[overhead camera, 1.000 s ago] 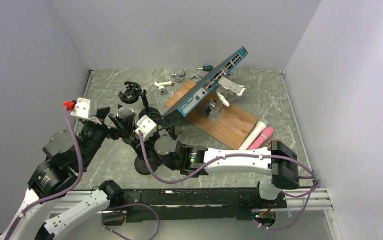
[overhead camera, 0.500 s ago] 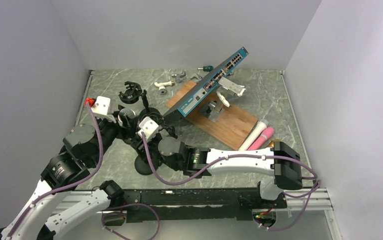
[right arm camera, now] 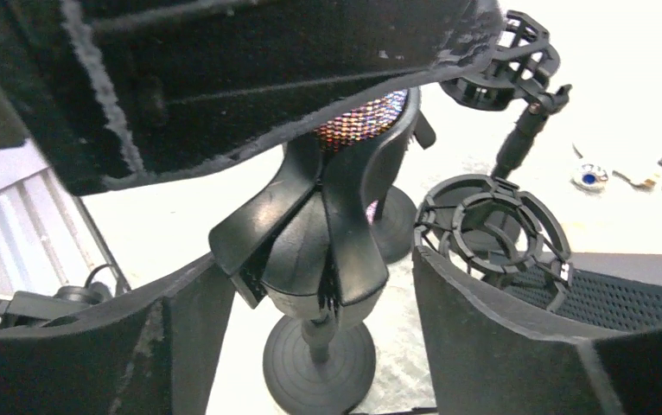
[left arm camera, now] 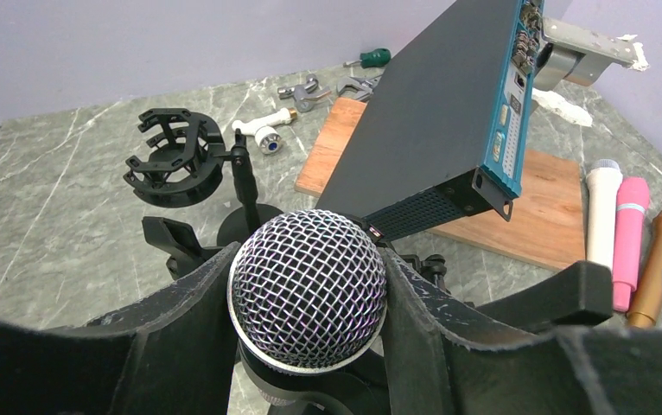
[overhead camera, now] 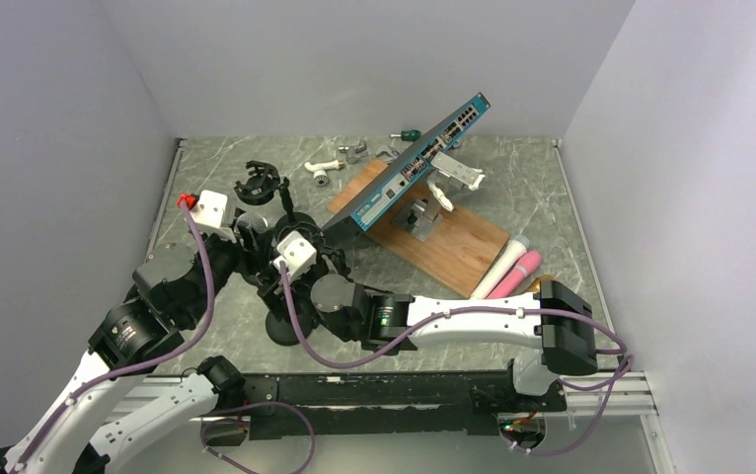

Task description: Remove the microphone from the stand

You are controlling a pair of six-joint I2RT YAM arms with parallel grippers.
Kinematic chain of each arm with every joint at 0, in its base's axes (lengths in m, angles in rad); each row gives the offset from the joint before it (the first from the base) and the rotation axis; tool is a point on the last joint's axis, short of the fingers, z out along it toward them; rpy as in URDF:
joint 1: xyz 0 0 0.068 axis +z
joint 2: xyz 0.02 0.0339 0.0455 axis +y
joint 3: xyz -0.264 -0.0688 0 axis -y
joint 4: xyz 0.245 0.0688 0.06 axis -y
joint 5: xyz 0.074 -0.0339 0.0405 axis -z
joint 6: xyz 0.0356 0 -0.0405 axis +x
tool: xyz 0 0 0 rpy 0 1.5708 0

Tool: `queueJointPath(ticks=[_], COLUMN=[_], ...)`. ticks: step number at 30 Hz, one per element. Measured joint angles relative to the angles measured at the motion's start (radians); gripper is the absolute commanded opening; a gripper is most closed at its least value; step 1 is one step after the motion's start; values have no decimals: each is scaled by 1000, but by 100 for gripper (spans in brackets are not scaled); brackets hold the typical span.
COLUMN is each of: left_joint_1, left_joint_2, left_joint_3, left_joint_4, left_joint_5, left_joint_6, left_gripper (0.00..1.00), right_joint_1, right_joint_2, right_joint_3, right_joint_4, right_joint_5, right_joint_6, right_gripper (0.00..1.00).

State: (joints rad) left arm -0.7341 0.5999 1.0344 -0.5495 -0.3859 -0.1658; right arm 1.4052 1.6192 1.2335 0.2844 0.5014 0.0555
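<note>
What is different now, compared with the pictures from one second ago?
The left gripper moved down a little and closed on the head of the microphone. The right gripper hardly moved and stands open around the clip. The stand, the wooden board and the spare microphones stayed put.

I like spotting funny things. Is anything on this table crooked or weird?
Yes. The blue network switch is not lying flat. It leans steeply, one end low by the wooden board and the other end raised in the air. Nothing looks spilled or broken.
</note>
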Motion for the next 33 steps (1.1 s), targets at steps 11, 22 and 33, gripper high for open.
queueJointPath(ticks=[11,22,33], left_joint_1=[0,0,0], left_joint_2=[-6,-23,-29], left_joint_3=[-1,-8,-17], left_joint_4=[-4,-8,-16], left_joint_5=[-14,-31,-42], left_joint_6=[-10,-23,-27], left_gripper=[0,0,0], right_joint_1=[65,79,89], right_joint_2=[6,47,89], right_joint_3=[63,98,120], right_joint_4=[-42,-52,-24], right_joint_5=[237,259,287], right_joint_6=[40,59,14], right_gripper=[91,73,0])
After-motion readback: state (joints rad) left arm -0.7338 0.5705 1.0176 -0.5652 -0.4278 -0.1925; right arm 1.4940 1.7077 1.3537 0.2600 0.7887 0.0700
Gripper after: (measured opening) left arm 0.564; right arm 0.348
